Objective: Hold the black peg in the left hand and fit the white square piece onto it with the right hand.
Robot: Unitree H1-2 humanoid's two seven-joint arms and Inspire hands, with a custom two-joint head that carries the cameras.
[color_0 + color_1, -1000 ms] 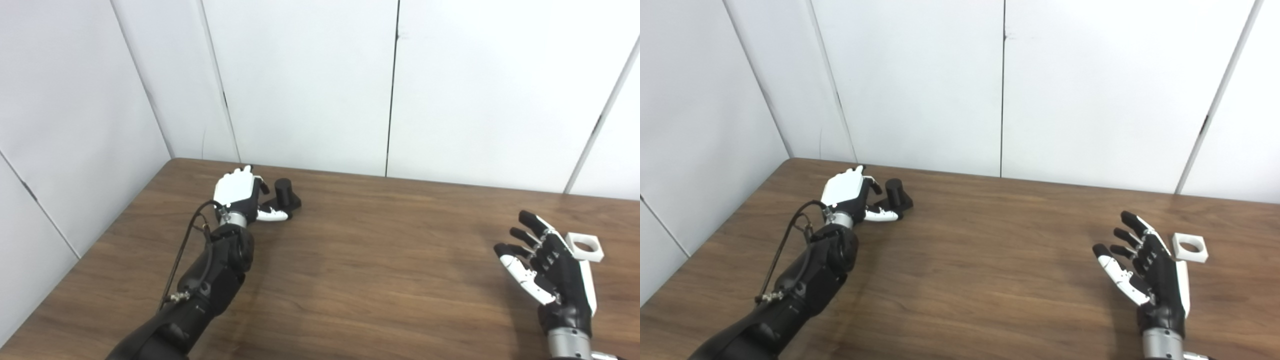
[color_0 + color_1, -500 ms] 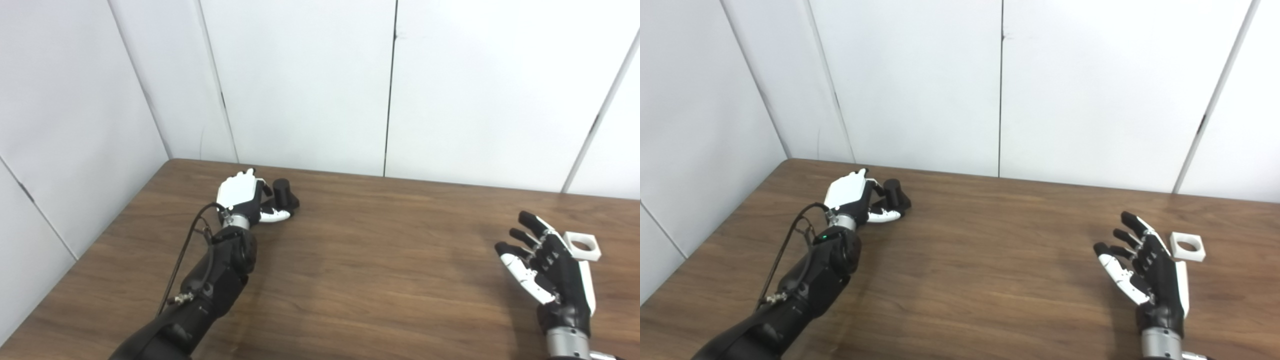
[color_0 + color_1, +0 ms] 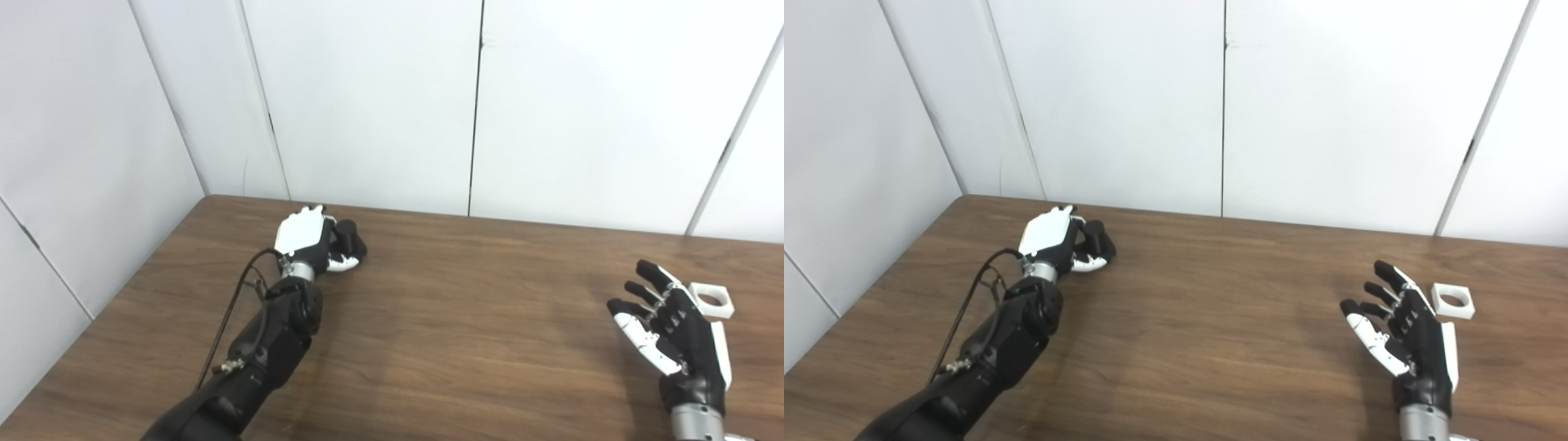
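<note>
Nearest the viewer, at the right of the brown wooden table, the right hand is raised on its wrist, palm turned toward the table's middle. Its fingers are spread and nearly straight, with the thumb set apart; the hand is open and holds nothing. The white square piece lies flat on the tabletop just beyond and to the outer side of this hand, behind the back of the fingers, its round hole facing upward. In the right eye view a narrow strip of bare wood shows between the piece and the hand, so the two are close but apart.

Farther back, toward the table's left rear corner, the left arm reaches forward along the wood, a black cable looping beside the forearm. The left hand shows its white back uppermost. The black peg stands at the inner side of this hand, against the palm. The thumb lies along the peg's base and the fingers curl toward it, partly closed around it; whether the grip is complete cannot be told from here. The peg's base appears to be resting on the table.

White wall panels stand behind the table.
</note>
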